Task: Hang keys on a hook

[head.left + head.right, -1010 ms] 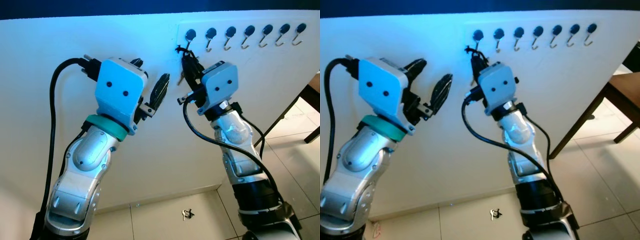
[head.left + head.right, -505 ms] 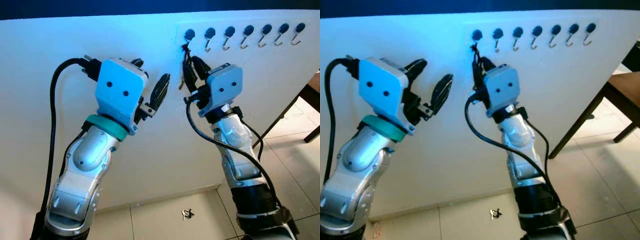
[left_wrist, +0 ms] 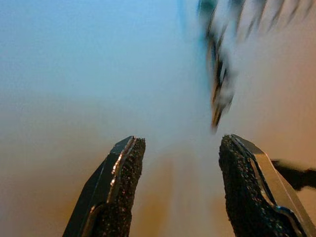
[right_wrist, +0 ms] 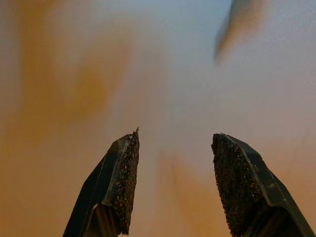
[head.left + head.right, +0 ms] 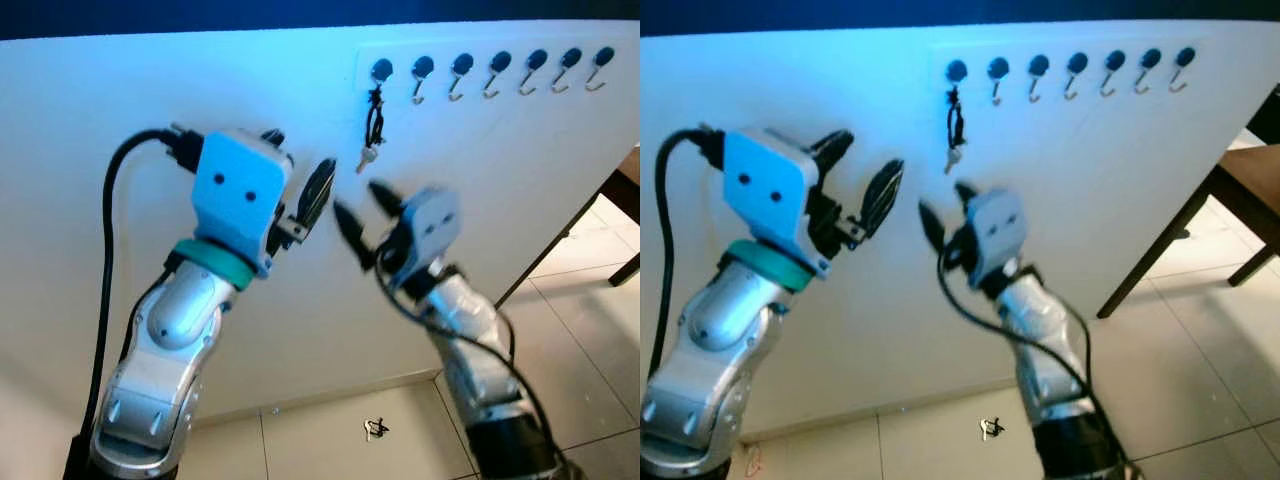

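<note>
Right gripper (image 5: 362, 215) spread, empty (keys (image 5: 372, 125) on hook (image 5: 381, 72)).

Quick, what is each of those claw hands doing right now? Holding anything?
Left gripper: open, holding nothing, raised near the wall.
Right gripper: open, holding nothing; the keys hang on the first hook.

Two silver arms, jointed shells. Left wrist (image 5: 238, 190): pale blue box, two dark dots, teal collar, thick black cable. Fingers (image 3: 118, 182) black, gritty pads.

Home entryway: white wall (image 5: 120, 110) w/ key-hook row (image 5: 490, 72), tiled floor (image 5: 590, 300), wooden table (image 5: 1240, 185).
</note>
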Controlling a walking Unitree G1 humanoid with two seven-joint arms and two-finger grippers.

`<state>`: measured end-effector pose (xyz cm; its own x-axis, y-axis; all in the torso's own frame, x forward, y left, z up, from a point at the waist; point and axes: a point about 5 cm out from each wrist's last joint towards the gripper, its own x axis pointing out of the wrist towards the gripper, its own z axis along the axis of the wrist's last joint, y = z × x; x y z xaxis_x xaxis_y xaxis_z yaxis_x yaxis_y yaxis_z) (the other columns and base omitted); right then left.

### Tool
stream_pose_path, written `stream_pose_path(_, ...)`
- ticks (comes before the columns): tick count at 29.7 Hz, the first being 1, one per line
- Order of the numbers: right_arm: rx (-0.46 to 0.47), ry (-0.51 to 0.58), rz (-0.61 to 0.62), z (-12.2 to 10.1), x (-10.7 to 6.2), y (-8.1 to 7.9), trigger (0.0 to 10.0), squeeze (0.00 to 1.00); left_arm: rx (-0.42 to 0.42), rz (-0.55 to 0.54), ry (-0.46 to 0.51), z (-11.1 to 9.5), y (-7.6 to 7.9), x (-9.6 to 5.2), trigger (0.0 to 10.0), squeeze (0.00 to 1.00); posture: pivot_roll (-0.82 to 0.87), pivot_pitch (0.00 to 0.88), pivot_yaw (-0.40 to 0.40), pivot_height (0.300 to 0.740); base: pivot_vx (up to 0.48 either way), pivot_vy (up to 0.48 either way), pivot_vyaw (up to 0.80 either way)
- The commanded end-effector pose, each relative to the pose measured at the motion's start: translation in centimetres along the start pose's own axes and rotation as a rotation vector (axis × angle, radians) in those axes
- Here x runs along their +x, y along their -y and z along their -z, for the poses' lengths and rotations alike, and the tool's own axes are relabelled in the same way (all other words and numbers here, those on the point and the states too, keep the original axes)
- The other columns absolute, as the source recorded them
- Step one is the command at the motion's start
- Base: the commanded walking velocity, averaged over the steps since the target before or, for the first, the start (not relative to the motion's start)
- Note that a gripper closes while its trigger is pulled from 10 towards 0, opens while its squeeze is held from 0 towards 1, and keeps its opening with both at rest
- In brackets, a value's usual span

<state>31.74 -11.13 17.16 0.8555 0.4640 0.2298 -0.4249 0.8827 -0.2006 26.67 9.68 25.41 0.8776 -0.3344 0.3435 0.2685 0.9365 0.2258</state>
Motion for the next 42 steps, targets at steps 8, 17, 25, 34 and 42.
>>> stream_pose_path(8, -0.019, 0.148, 0.179, -2.4, -0.4, -0.2, 10.0, 0.00, 0.022, -0.057, -0.275, 4.6, -0.7, -2.8, 10.0, 0.00, -0.10, 0.047, 0.088, 0.740, 0.000, 0.000, 0.00)
stream_pose_path(17, -0.007, 0.045, 0.287, 0.0, -2.5, -0.5, 10.0, 0.00, -0.017, -0.374, -0.534, 9.6, -2.7, -6.2, 10.0, 0.00, -0.10, 0.046, 0.083, 0.740, 0.000, 0.000, 0.00)
stream_pose_path(25, -0.005, 0.013, 0.281, 0.7, -2.6, -0.6, 10.0, 0.00, 0.032, -0.433, -0.463, 9.2, -3.2, -6.1, 10.0, 0.00, -0.11, 0.040, 0.052, 0.740, 0.000, 0.000, 0.00)
stream_pose_path(34, -0.020, 0.030, 0.271, 0.5, -1.6, -0.3, 10.0, 0.00, 0.096, -0.491, -0.410, 9.1, -3.0, -6.5, 10.0, 0.00, -0.10, 0.029, 0.009, 0.740, 0.000, 0.000, 0.00)
stream_pose_path(42, -0.010, 0.040, 0.292, 0.4, -1.9, -0.2, 10.0, 0.00, 0.097, -0.504, -0.397, 9.0, -3.3, -6.9, 10.0, 0.00, -0.10, 0.032, 0.019, 0.740, -0.117, 0.000, 0.00)
